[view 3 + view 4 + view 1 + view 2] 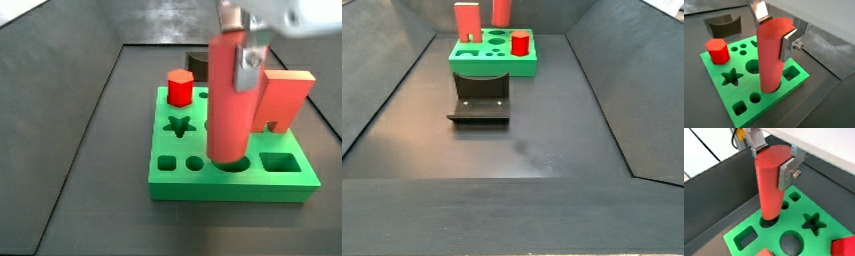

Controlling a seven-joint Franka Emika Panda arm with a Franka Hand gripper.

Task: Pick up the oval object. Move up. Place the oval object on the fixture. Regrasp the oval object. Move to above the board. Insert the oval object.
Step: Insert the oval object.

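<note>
My gripper (774,31) is shut on the top of the oval object (771,60), a smooth red rod that stands upright. The rod's lower end hovers just above a hole of the green board (731,95). Both wrist views show the silver fingers (787,170) clamped on the rod's flat sides. In a side view the gripper (241,48) holds the rod (227,100) over the board's near edge (234,180). The black fixture (480,105) lies on the floor beside the board (493,65), with nothing on it. The gripper is out of that view; only the rod (501,12) shows.
A short red hexagonal peg (179,85) and a tall salmon block (281,95) stand in the board. Star (731,77), round and square holes stay open. Dark bin walls (382,90) rise on both sides of the floor.
</note>
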